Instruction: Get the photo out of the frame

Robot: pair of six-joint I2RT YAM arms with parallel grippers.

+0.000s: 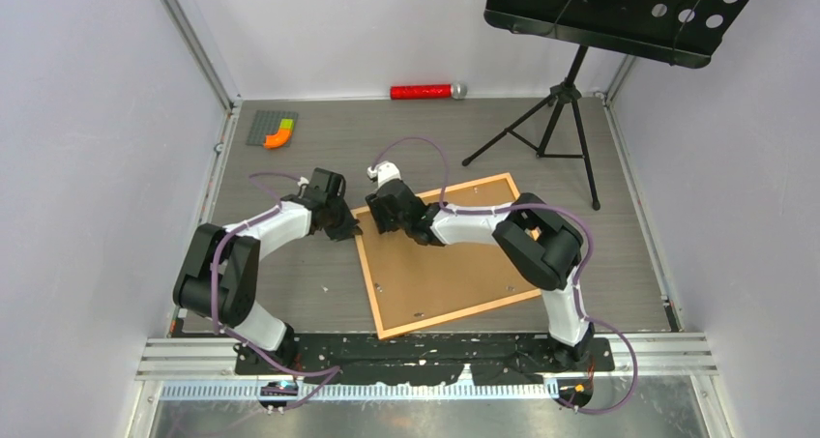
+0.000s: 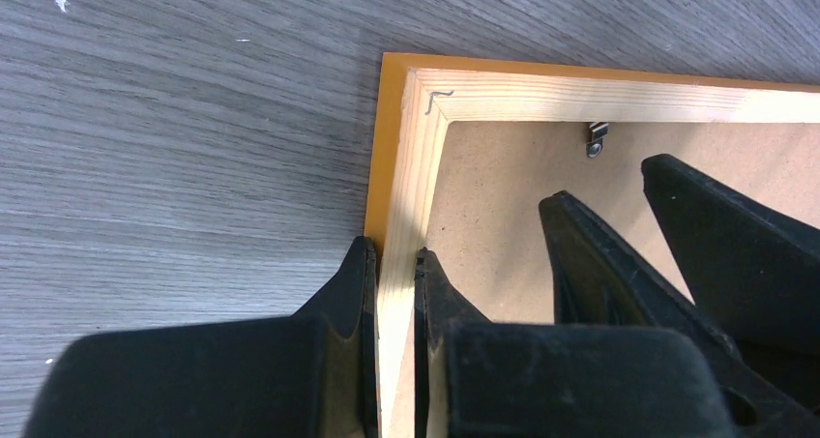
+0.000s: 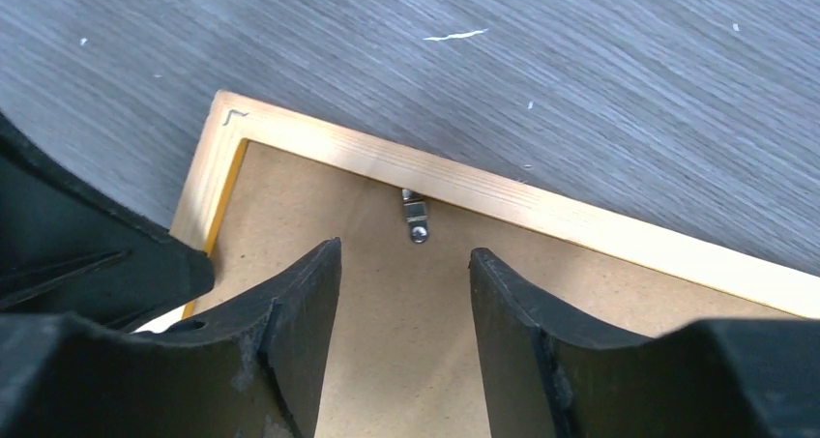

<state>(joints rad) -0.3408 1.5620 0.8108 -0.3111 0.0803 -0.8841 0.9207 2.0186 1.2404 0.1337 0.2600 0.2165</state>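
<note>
The frame (image 2: 580, 98) lies face down on the desk (image 1: 290, 283). The left gripper (image 2: 392, 254) pinches its rail near a corner; the right gripper (image 3: 404, 259) is wide open above the backing board (image 1: 445, 274).

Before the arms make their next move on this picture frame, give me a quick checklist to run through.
1. Left gripper clamped on the frame rail: ok.
2. Right gripper open above the backing board: ok.
3. Retaining tab lined up with the right gripper's gap: ok.
4. That tab turned clear of the board: not ok, it overlaps the board.
5. Other tabs released: cannot tell.
6. Photo in sight: cannot tell, the board hides it.
</note>
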